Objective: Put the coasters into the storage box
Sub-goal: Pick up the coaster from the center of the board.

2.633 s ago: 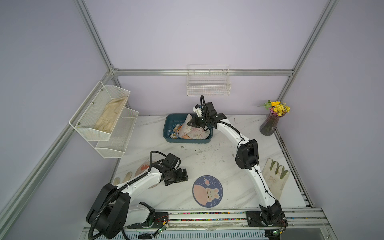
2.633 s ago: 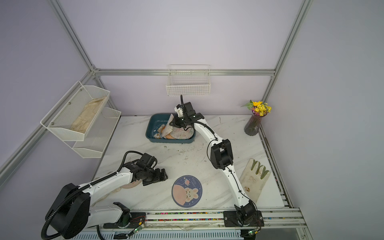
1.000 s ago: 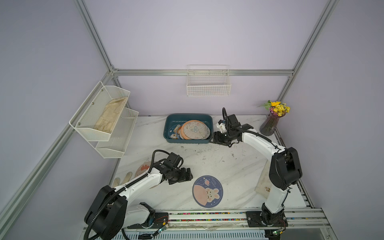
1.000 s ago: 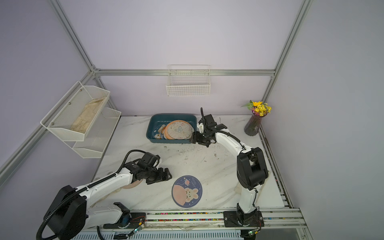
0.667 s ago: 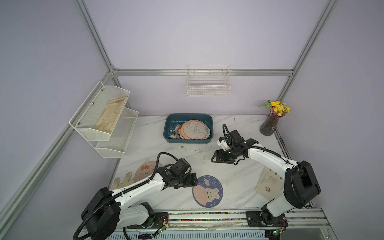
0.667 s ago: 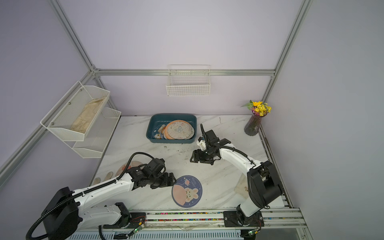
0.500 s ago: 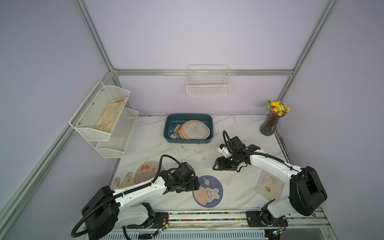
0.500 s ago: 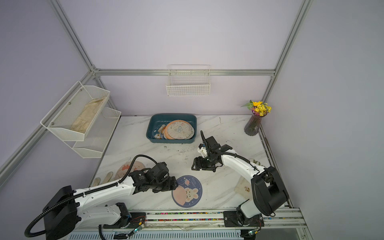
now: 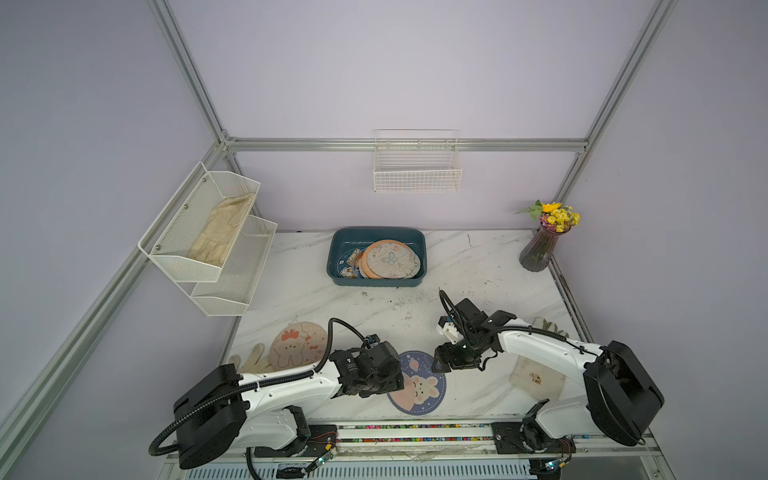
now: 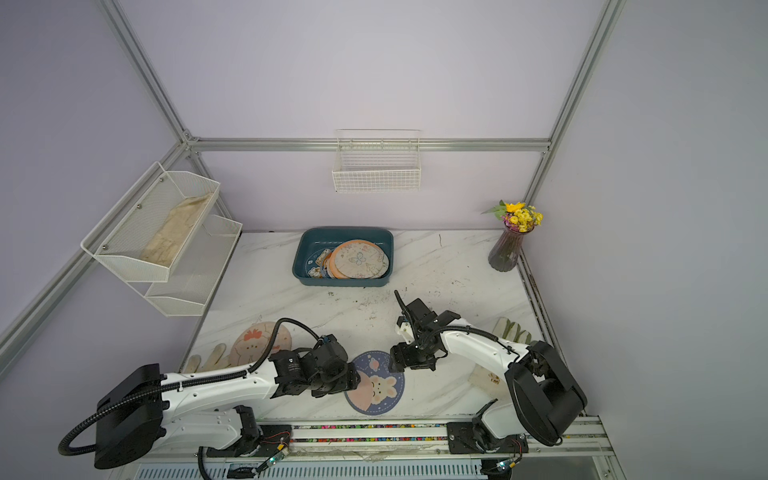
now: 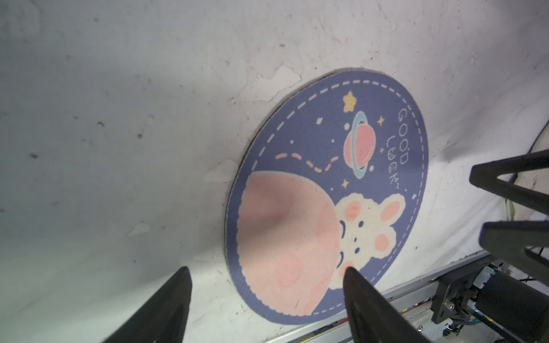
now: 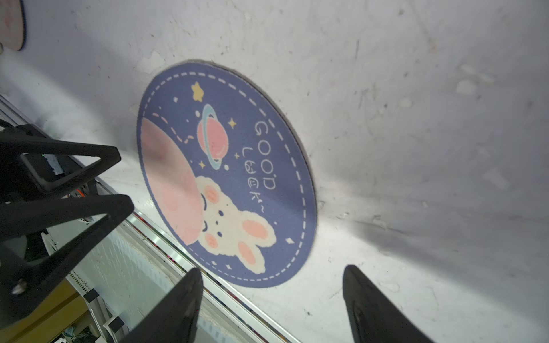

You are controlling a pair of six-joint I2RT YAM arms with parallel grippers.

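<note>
A blue bunny coaster (image 9: 417, 384) (image 10: 374, 388) lies flat near the table's front edge. My left gripper (image 9: 395, 379) (image 11: 266, 268) is open and low at its left edge, one finger over the table and one over the coaster (image 11: 326, 193). My right gripper (image 9: 436, 365) (image 12: 271, 268) is open just above the coaster's (image 12: 228, 175) far right edge and holds nothing. A pink coaster (image 9: 297, 345) (image 10: 257, 343) lies front left. The teal storage box (image 9: 345, 245) (image 10: 309, 245) at the back holds several stacked coasters (image 9: 390, 259).
Cream gloves lie at the front left (image 9: 249, 361) and under my right arm (image 9: 536, 374). A vase of flowers (image 9: 540, 249) stands back right. White wire baskets hang on the left (image 9: 208, 232) and the back wall (image 9: 417, 166). A rail (image 9: 415, 428) runs along the front edge.
My right gripper left a coaster in the storage box and swung forward to the blue coaster. My left gripper moved right to the coaster's left edge, uncovering the pink coaster, and narrowed a little.
</note>
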